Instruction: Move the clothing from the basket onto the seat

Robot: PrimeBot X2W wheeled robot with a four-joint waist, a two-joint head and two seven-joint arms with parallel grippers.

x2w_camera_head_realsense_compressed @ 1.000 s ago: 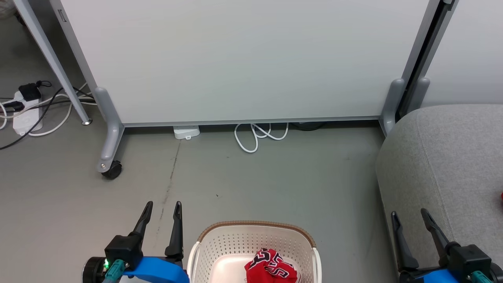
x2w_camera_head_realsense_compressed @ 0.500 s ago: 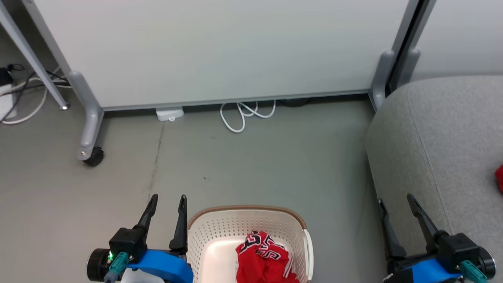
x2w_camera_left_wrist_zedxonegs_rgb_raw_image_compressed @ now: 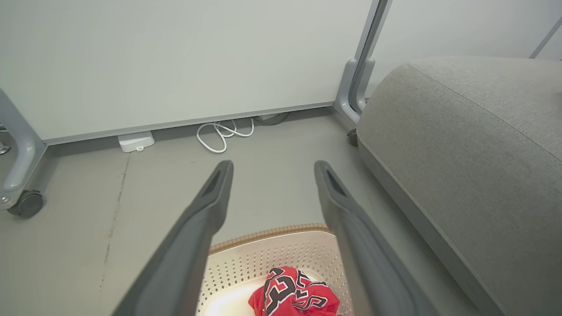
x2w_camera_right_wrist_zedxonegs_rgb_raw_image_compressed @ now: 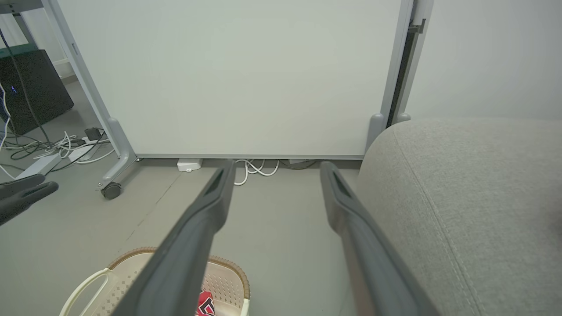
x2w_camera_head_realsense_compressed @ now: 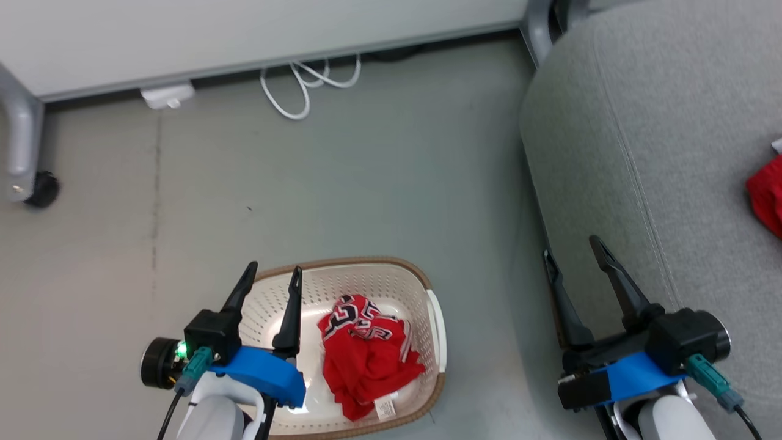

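Observation:
The cream basket [x2w_camera_head_realsense_compressed: 435,330] with a brown rim sits on the floor at the bottom centre. Crumpled inside it lies a red garment [x2w_camera_head_realsense_compressed: 363,357] with black-and-white lettering, also seen between the fingers in the left wrist view [x2w_camera_left_wrist_zedxonegs_rgb_raw_image_compressed: 292,293]. A second red garment [x2w_camera_head_realsense_compressed: 767,192] lies on the grey sofa [x2w_camera_head_realsense_compressed: 641,134] at the right edge. My left gripper [x2w_camera_head_realsense_compressed: 274,276] hangs open over the basket's left side, empty. Beside the sofa's front edge my right gripper [x2w_camera_head_realsense_compressed: 573,249] is open and holds nothing.
A white partition panel [x2w_camera_right_wrist_zedxonegs_rgb_raw_image_compressed: 237,74] on a wheeled grey leg [x2w_camera_head_realsense_compressed: 21,140] stands behind the floor. A coiled white cable [x2w_camera_head_realsense_compressed: 305,82] and a small white box [x2w_camera_head_realsense_compressed: 166,96] lie at its base. More cables and a power strip [x2w_camera_right_wrist_zedxonegs_rgb_raw_image_compressed: 44,160] lie far left.
The head camera has tilted down and turned, so the basket and sofa show more fully. Both grippers stay open and empty.

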